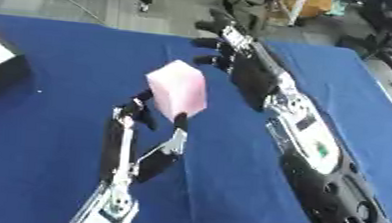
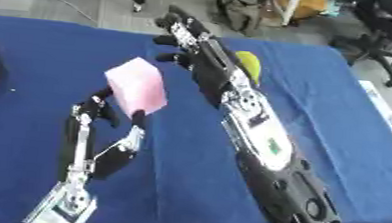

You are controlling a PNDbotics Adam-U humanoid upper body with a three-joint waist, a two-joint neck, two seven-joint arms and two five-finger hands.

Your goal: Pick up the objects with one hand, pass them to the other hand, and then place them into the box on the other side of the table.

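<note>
The left robot hand (image 1: 150, 122), at lower centre of the frame, grasps the pink block (image 1: 177, 89) from below, fingers and thumb pinching its lower edges. The block is raised above the blue bench (image 1: 53, 72), its long axis tilted near upright. The right robot hand (image 1: 226, 45), fingers released and spread, sits just beyond the block at upper centre, holding nothing. It is held higher than the block. A yellow object (image 2: 249, 65) lies partly hidden behind the right arm.

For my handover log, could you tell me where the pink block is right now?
The pink block sits mid-table, pinched by the left robot hand, left of the extended right robot hand.
</note>
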